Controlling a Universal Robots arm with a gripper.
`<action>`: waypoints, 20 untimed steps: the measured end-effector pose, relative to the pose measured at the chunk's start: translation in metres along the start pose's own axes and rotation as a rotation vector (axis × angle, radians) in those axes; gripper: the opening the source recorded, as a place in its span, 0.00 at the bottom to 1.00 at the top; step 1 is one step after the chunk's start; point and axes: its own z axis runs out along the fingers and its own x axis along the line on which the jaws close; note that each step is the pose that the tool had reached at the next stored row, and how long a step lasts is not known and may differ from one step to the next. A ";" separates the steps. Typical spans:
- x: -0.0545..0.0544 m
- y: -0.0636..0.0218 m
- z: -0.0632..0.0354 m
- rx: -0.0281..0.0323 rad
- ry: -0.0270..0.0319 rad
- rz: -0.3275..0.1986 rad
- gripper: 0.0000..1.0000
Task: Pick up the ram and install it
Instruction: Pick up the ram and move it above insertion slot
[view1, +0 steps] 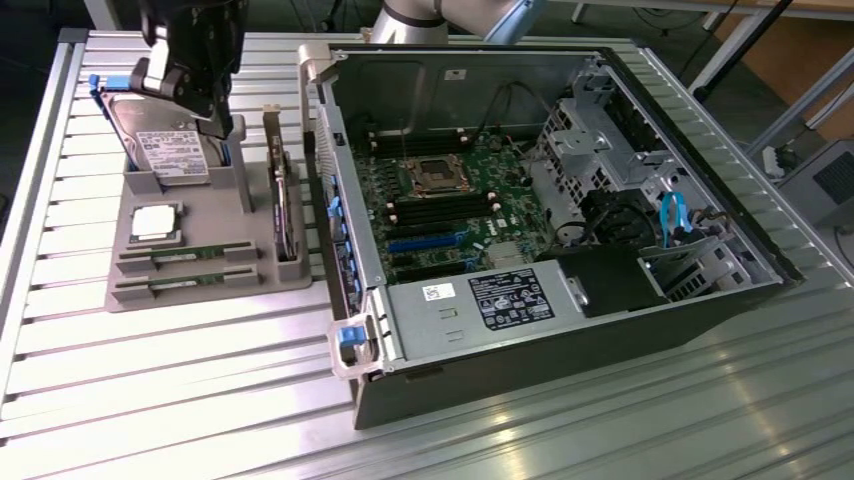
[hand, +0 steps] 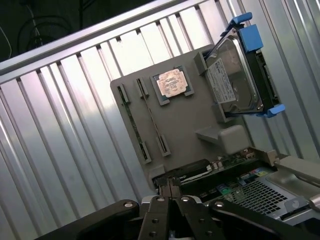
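You will find the gripper (view1: 222, 126) (hand: 170, 189) closed, its fingers pressed together with nothing between them, hanging above the hard drive (view1: 167, 140) end of the grey holder (view1: 214, 222). The ram (view1: 186, 255) lies in its slot on that holder beside a second, like stick (view1: 186, 284), well apart from the gripper. The open computer case (view1: 441, 75) stands just beside the holder, on the exterior view's right.

Bright overhead light; harsh glare streaks on ribbed metal table (view1: 174, 400), nearly blown out in wrist view. Shadow inside computer case (view1: 441, 80); pincer (hand: 170, 187) dark, silhouetted.
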 end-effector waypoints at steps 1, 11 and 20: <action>0.000 0.0000 0.0000 -0.0001 0.0002 -0.005 0.10; 0.000 0.0000 0.0000 -0.0014 0.0024 -0.054 0.10; 0.000 0.0000 0.0000 -0.0030 0.0052 -0.116 0.10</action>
